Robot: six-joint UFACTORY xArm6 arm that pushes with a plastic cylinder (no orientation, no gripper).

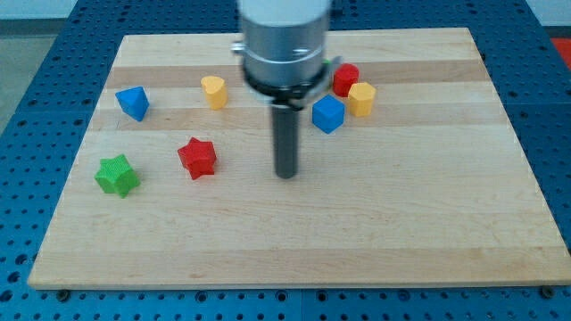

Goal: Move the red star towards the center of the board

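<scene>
One red star (197, 158) on the board (357, 232), my tip (285, 175) well right of it, end effector in view.

A robotics lab bench, by the look of it: a pale wooden board tabletop (294, 241) rests on a blue perforated metal grid plate (36, 80), with a grey cylindrical robot arm mount (284, 40) hanging above it.

You saw my tip (285, 174) resting mid-frame on the desk (401, 232), the red star (197, 158) apart at its left, the green star (118, 175) farther left.
</scene>
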